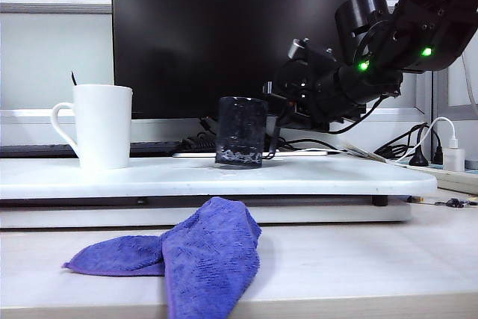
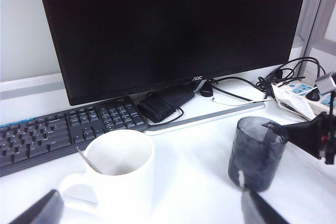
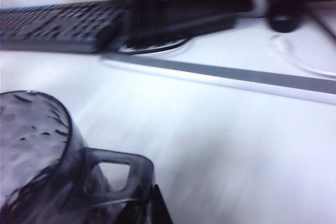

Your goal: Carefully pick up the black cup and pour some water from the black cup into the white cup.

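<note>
The white cup (image 1: pixel 101 126) stands at the left of the raised white board (image 1: pixel 314 181). The black cup (image 1: pixel 240 132), dark and bumpy, stands at the middle with a little water at its bottom. My right gripper (image 1: pixel 275 113) reaches in from the right behind it. In the right wrist view this gripper (image 3: pixel 155 209) is shut on the black cup's loop handle (image 3: pixel 113 178); the cup (image 3: pixel 31 145) looks sharp against a streaked background. My left gripper (image 2: pixel 144 206) is open wide, its fingertips (image 2: pixel 37 211) either side of the white cup (image 2: pixel 123 174), short of it. The black cup (image 2: pixel 257 153) stands beside it.
A purple cloth (image 1: pixel 187 252) lies on the lower table in front of the board. Behind the cups are a dark monitor (image 1: pixel 239 35), a keyboard (image 2: pixel 52 129), a black power adapter (image 2: pixel 163 103) and cables. A power strip (image 1: pixel 453 181) sits at the far right. A thin stick (image 2: pixel 89 162) leans inside the white cup.
</note>
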